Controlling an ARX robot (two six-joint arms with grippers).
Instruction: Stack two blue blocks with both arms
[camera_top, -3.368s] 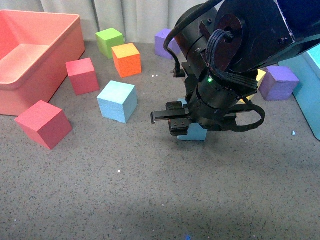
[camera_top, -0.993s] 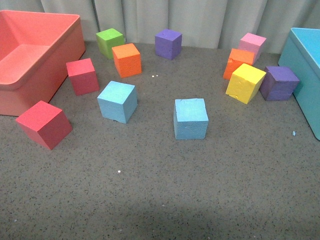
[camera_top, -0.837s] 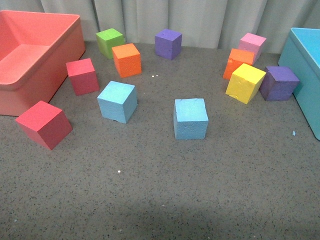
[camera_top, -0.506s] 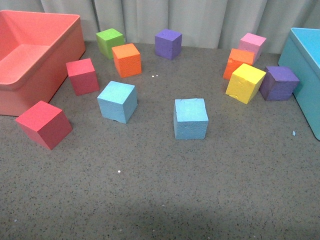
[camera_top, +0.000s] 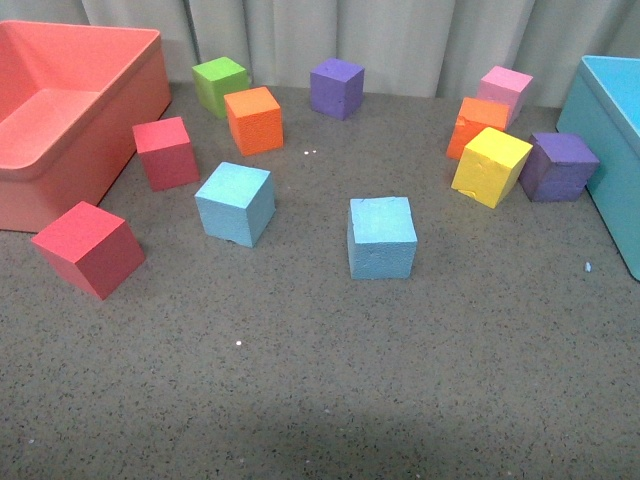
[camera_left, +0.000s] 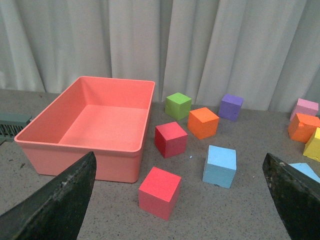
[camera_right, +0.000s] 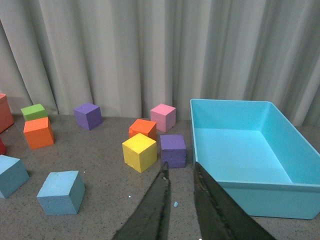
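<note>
Two blue blocks stand apart on the grey table. One blue block (camera_top: 234, 203) is left of centre and the other blue block (camera_top: 381, 237) is in the middle, a little nearer me. Neither arm shows in the front view. My left gripper (camera_left: 179, 159) is open and empty, its fingers (camera_left: 55, 205) spread wide, with the left blue block (camera_left: 220, 166) some way ahead. My right gripper (camera_right: 180, 167) is shut on nothing, beside the turquoise bin (camera_right: 270, 200). In that view the middle blue block (camera_right: 61, 192) lies well off to the side.
A coral bin (camera_top: 120, 140) fills the far left and the turquoise bin (camera_top: 610, 130) the right edge. Red cubes (camera_top: 88, 248) (camera_top: 166, 152), an orange cube (camera_top: 254, 119) and a green cube (camera_top: 220, 84) crowd the left blue block. A yellow cube (camera_top: 490, 165) and a purple cube (camera_top: 557, 165) sit right.
The right arm, which hung over the middle blue block 3.4 s ago, has left the front view and the block stands free. Nothing has moved in the last second.
</note>
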